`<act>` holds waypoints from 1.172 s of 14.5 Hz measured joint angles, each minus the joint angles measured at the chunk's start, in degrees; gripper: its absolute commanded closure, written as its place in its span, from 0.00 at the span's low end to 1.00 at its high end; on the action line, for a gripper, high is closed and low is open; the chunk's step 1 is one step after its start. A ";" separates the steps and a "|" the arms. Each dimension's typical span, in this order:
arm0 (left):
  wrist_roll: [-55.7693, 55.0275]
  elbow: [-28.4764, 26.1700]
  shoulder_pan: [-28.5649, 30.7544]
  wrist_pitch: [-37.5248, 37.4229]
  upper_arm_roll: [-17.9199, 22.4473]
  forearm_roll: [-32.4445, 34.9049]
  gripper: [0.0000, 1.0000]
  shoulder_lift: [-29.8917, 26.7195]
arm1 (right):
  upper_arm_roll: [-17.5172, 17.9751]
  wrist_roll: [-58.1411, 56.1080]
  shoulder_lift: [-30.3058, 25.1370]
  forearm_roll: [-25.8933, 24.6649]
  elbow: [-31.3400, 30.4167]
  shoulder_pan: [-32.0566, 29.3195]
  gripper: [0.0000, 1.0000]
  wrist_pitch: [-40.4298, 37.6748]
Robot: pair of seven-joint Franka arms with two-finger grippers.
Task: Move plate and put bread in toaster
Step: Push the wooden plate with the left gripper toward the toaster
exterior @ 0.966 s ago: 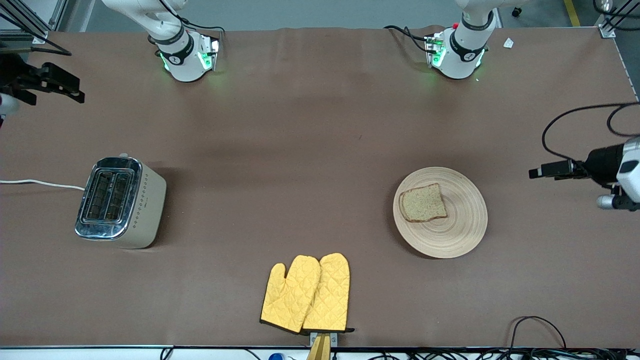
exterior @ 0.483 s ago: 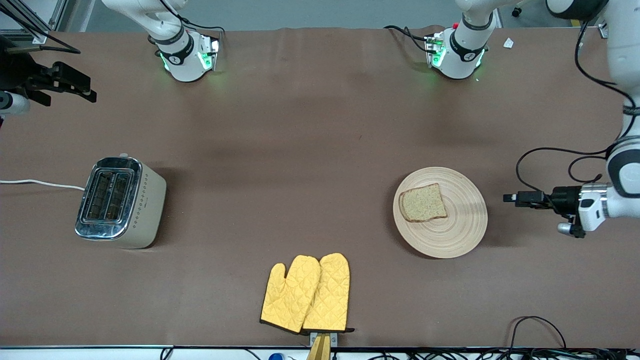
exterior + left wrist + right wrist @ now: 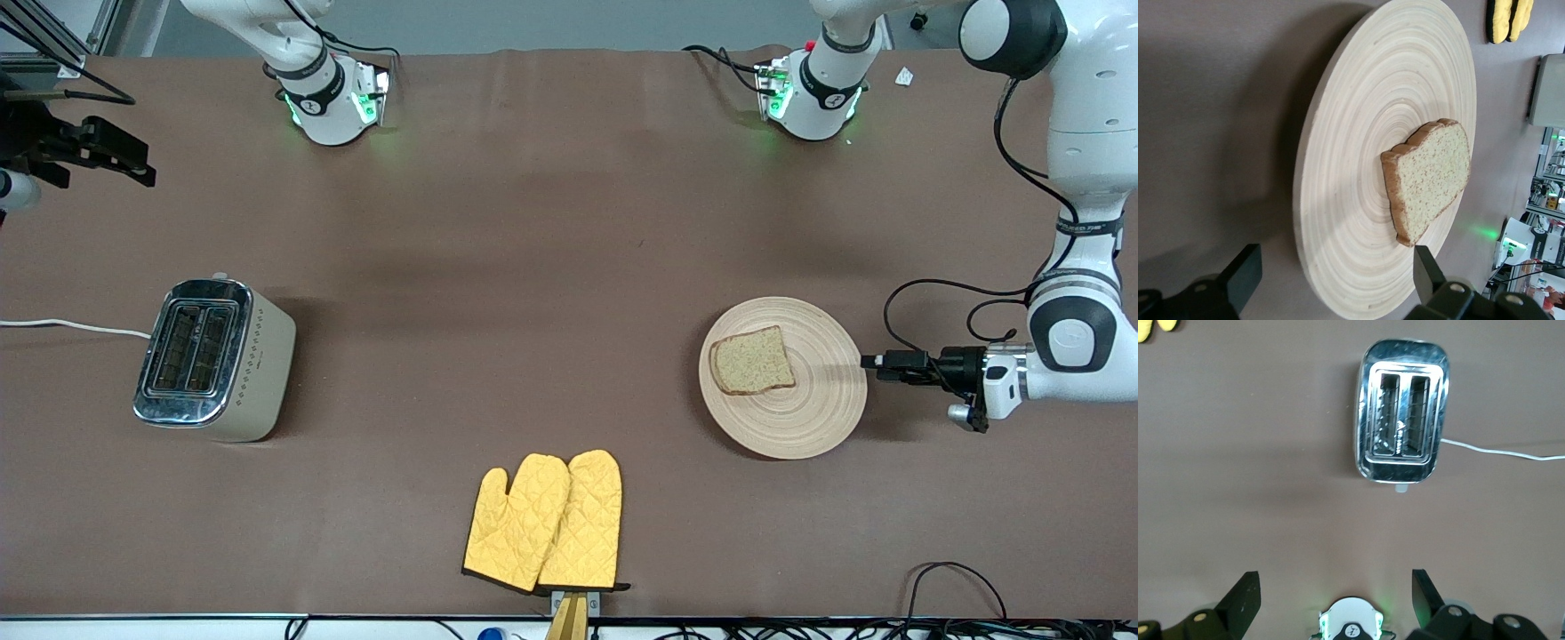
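The light-wood plate (image 3: 805, 418) lies toward the left arm's end of the table with the slice of brown bread (image 3: 751, 362) on it. My left gripper (image 3: 876, 363) is low at the plate's rim on the side toward the left arm's end. In the left wrist view the gripper (image 3: 1336, 280) is open with its two fingers either side of the rim of the plate (image 3: 1358, 167), and the bread (image 3: 1431, 177) is untouched. The chrome-topped toaster (image 3: 213, 360) stands toward the right arm's end with both slots empty. My right gripper (image 3: 133, 160) is open and empty, up over the table farther from the front camera than the toaster (image 3: 1401, 420).
A pair of yellow oven mitts (image 3: 547, 524) lies near the table's front edge, between the toaster and the plate. The toaster's white cord (image 3: 71, 327) runs off the right arm's end. The two arm bases (image 3: 329, 98) stand at the table's back edge.
My left arm has swung in from the table's end and brought its gripper down to the plate's rim. My right gripper has only shifted slightly. Plate, bread and toaster have not moved.
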 measured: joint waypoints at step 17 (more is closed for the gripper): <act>7.11 0.91 0.02 0.99 -1.85 -6.30 1.00 4.45 | -0.24 -3.09 3.81 -2.21 -0.32 -4.80 0.00 10.81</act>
